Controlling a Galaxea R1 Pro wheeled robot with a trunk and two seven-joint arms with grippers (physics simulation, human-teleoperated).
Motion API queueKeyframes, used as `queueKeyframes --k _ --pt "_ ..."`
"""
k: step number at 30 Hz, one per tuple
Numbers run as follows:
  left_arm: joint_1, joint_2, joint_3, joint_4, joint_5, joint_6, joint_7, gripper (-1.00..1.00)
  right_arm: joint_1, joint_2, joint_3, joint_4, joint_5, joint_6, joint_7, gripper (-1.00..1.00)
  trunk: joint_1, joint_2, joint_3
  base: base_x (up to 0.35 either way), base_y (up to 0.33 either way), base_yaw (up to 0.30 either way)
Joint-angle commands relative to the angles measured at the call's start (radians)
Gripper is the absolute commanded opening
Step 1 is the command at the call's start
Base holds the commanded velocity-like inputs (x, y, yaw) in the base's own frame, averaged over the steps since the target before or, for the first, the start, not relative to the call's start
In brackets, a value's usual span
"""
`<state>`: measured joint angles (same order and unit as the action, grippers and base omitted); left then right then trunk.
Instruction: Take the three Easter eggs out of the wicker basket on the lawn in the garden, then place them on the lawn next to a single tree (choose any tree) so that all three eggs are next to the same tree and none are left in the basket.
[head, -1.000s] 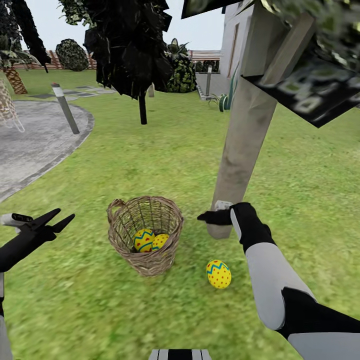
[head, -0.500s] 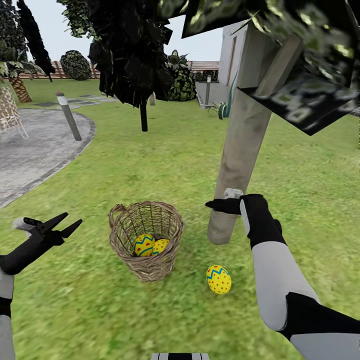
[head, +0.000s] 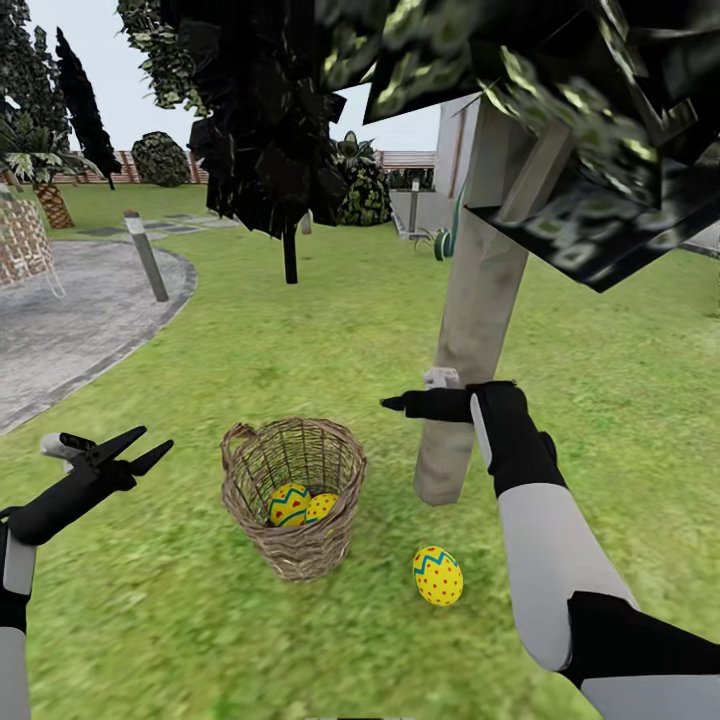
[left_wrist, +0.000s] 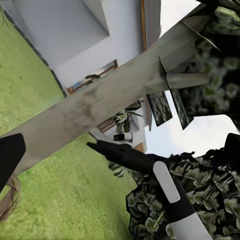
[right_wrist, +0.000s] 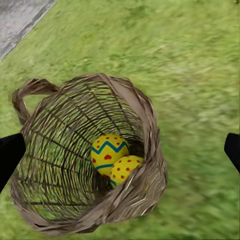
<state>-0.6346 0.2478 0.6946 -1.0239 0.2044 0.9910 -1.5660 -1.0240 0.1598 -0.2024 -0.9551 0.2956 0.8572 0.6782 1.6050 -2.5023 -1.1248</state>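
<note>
Nearest you on the lawn (head: 250, 330), one Easter egg (head: 437, 575) lies free on the grass, its long axis roughly upright in the head view with the narrower, blue-zigzag end pointing away from you. It sits apart from the wicker basket (head: 297, 495), near the foot of the pale tree trunk (head: 478, 320).

The basket stands just to the egg's left, mouth up and tilted slightly toward you, its loop handle (head: 234, 437) on the far-left rim. Two eggs rest together at the bottom: the zigzag-banded egg (right_wrist: 108, 152) lies beside and touching the dotted egg (right_wrist: 125, 170).

Your left gripper (head: 135, 450) hangs over the grass to the left of the basket, fingers spread apart and holding nothing. Your right gripper (head: 400, 404) reaches leftward in front of the trunk, above and beyond the basket; its fingertips frame the right wrist view at opposite edges, wide apart, with the basket between them below.

Farther off stand the black-leaved tree (head: 275, 120), a grey paved patch (head: 80, 310) with a bollard (head: 146, 255), the white house (head: 455, 150) and the fence (head: 405, 158).
</note>
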Motion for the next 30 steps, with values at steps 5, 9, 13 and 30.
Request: queueKeyframes --k 5,9,13,30 --pt "0.000 0.003 0.008 -0.001 0.000 0.011 -0.005 1.00 -0.001 0.003 0.093 -0.006 0.012 0.005 0.011 1.00 -0.002 0.001 0.019 0.000 0.000 0.000" --pt "0.000 0.008 0.016 0.000 -0.002 0.011 -0.005 1.00 0.009 0.003 0.148 -0.003 0.010 0.038 0.012 1.00 -0.004 0.002 0.034 0.000 0.000 0.046" --pt "-0.001 0.008 0.017 -0.001 -0.002 0.011 -0.005 1.00 0.021 0.003 0.155 -0.004 0.012 0.066 0.012 1.00 -0.013 0.018 0.051 0.000 0.000 0.235" --pt "0.000 0.003 0.076 0.002 0.000 0.011 -0.005 1.00 0.048 -0.001 0.248 0.005 0.018 0.068 0.009 1.00 -0.063 0.109 0.100 0.000 0.000 0.204"
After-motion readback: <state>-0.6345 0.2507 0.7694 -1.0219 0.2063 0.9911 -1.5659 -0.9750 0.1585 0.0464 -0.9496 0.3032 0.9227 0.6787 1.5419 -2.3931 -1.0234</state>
